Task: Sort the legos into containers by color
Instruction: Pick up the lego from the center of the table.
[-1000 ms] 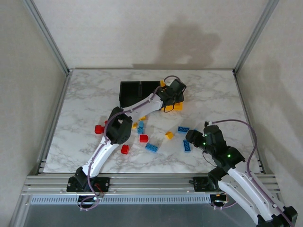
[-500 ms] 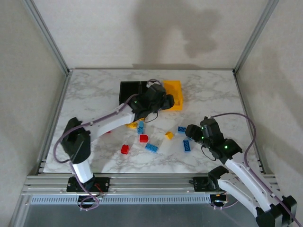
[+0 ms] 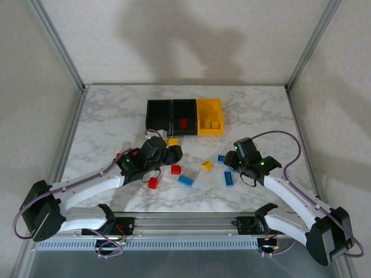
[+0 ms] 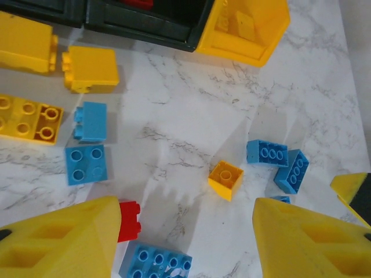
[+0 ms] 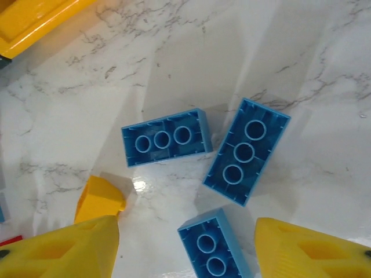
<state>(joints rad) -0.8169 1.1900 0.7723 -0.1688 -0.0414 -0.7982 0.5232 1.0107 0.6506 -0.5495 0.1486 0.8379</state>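
Note:
Three containers stand in a row at the back: two black bins and a yellow bin. A red lego lies in the middle bin, and yellow ones lie in the yellow bin. Loose legos lie mid-table. My left gripper is open above a red brick and a blue brick. A yellow brick lies just beyond them. My right gripper is open, with an upside-down blue brick on the table below its fingers. Two more blue bricks lie ahead of it.
Yellow bricks and blue bricks lie in front of the black bins. A red brick sits toward the near edge. The two grippers are about a hand's width apart over the pile.
My left arm has drawn back from the yellow bin and risen over the loose bricks. My right gripper has shifted left and forward toward the blue bricks.

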